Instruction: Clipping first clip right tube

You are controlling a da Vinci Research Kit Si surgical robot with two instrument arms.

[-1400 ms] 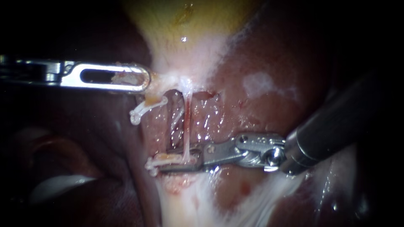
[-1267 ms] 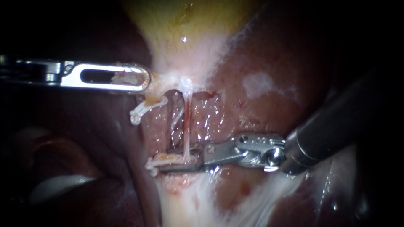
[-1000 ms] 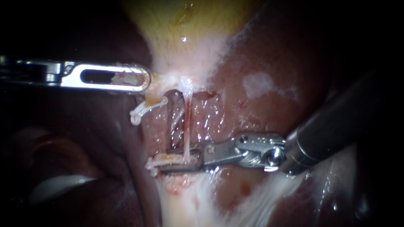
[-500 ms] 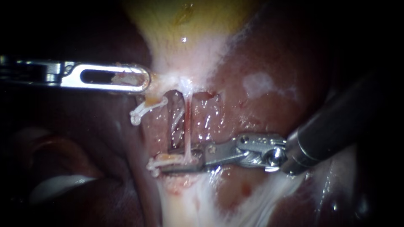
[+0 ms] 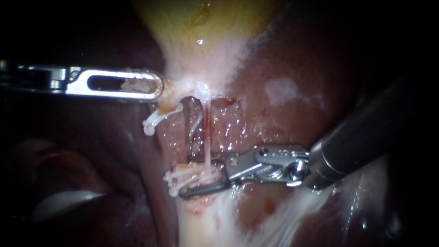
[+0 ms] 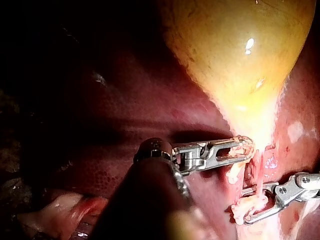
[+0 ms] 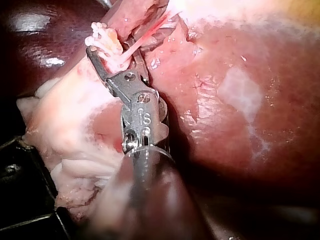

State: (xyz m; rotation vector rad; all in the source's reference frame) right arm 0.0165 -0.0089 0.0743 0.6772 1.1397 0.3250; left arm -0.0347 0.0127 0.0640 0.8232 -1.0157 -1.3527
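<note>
**Pincer stood astride right tube, clip not clearly seated**

The right instrument's [image 5: 192, 179] pincer stood apart, one limb on the far side and one on the near side of the right tube [image 5: 206, 137]. It sat low on that thin pale-pink strand, just where the strand ran down into the white tissue [image 5: 201, 224]. A white ribbed clump [image 5: 176, 179] lay in the gap toward the tips, touching the tube's foot. Whether it was a clip seated on the tube could not be told.

The low, square-on placement appeared meant to take the tube across its full width.

Farther off and to the left, the left instrument's [image 5: 153, 87] pincer was clamped on the pale fringe at the neck of the gallbladder [image 5: 201, 27]. It was apparently drawing that neck leftward so the tube stood taut and straight, clear of the liver [image 5: 283, 114] behind it.

Room was tight on the left. A thinner strand [image 5: 194, 132] ran just beside the tube, and a white stub [image 5: 153, 121] hung near the left instrument's tip.

On the right, bare liver lay open along the dark shaft, which looked like the likely way out. A tube stretched this fine would probably tear under any sideways drag.
</note>
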